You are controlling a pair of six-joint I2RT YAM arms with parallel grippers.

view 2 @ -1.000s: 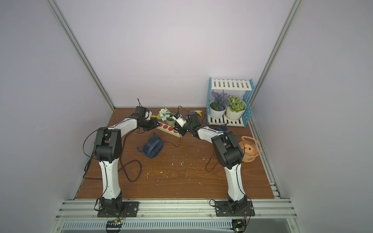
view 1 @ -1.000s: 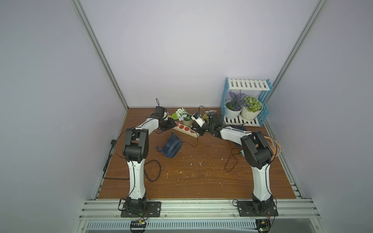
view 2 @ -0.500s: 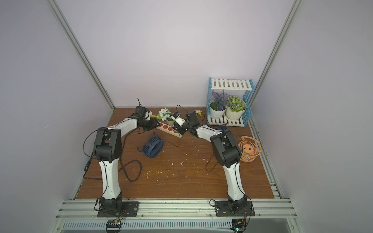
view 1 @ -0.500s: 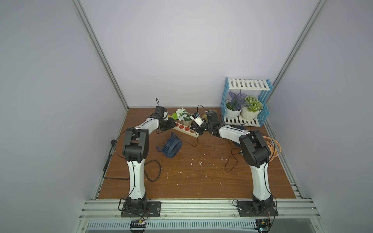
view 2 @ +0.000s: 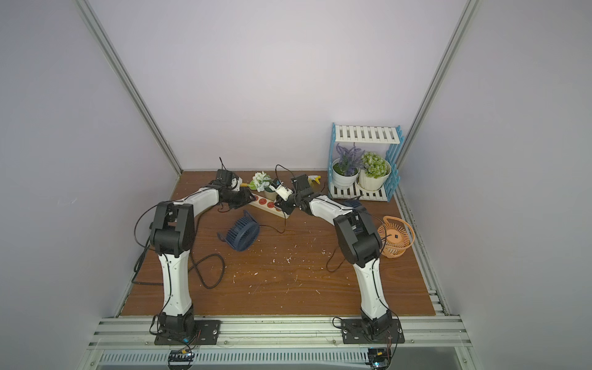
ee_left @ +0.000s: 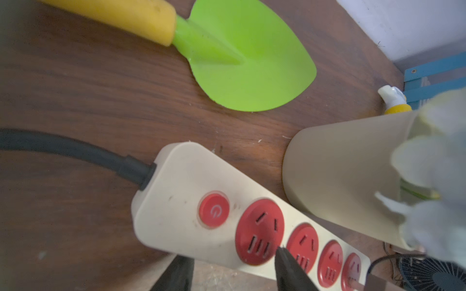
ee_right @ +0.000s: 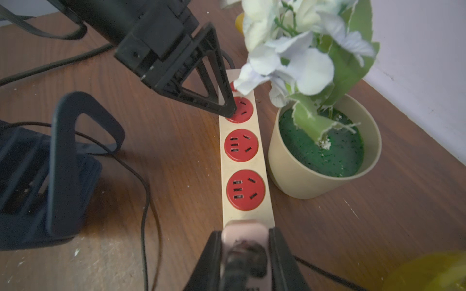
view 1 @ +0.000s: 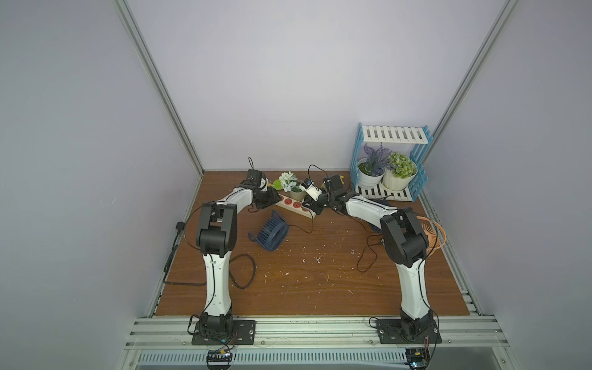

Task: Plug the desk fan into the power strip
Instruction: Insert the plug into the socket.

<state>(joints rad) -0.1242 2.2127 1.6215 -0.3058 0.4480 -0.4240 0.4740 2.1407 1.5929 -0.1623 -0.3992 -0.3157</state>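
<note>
Right wrist view: right pincer (ee_right: 245,234) clamps plug (ee_right: 243,252) over strip (ee_right: 242,165) end; left pincer (ee_left: 230,259), half-open and empty, presses strip, likely steadying it.

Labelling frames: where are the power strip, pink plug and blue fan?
power strip (ee_right: 243,165): right wrist view, cream top.
pink plug (ee_right: 244,233): right wrist view, body.
blue fan (view 1: 273,234): in a top view, grille.

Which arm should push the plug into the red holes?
Probably the right arm. Its jaws hold the pink plug at the end of the power strip. The left arm holds nothing; one jaw tip rests on the socket at the other end.
</note>
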